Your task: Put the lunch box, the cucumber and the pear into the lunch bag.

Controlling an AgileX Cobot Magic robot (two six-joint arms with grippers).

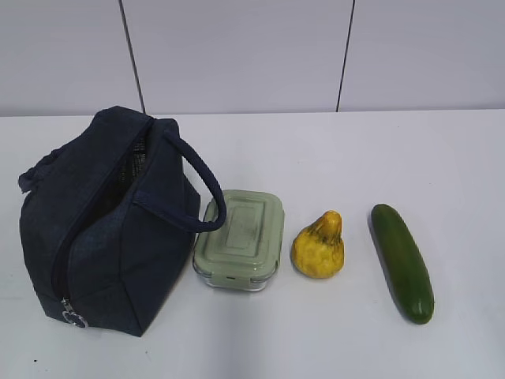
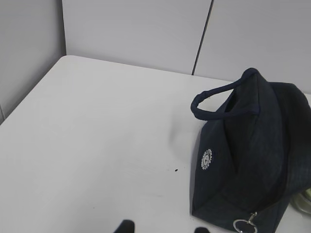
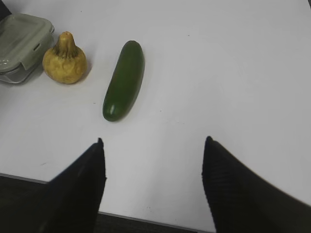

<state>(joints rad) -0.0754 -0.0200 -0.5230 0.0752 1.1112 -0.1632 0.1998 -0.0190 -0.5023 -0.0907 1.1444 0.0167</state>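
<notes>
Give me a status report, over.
Both grippers open, empty. Lunch box, pear, cucumber on table beside unzipped lunch bag. Nothing in the way.

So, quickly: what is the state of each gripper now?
Left gripper: only its fingertips show; part open, holding nothing.
Right gripper: open, holding nothing.

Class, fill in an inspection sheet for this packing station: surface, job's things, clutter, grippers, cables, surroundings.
Surface: white table, a few small dark specks.
Job's things: lunch bag at left, zipper open; lunch box, lid on, beside it under a handle; pear upright; cucumber lying at right. None packed yet.
Clutter: nothing seen.
Grippers: right gripper open, empty, short of the cucumber; left gripper only the tips of its fingers show.
Cables: nothing seen.
Surroundings: pale panelled wall.
</notes>
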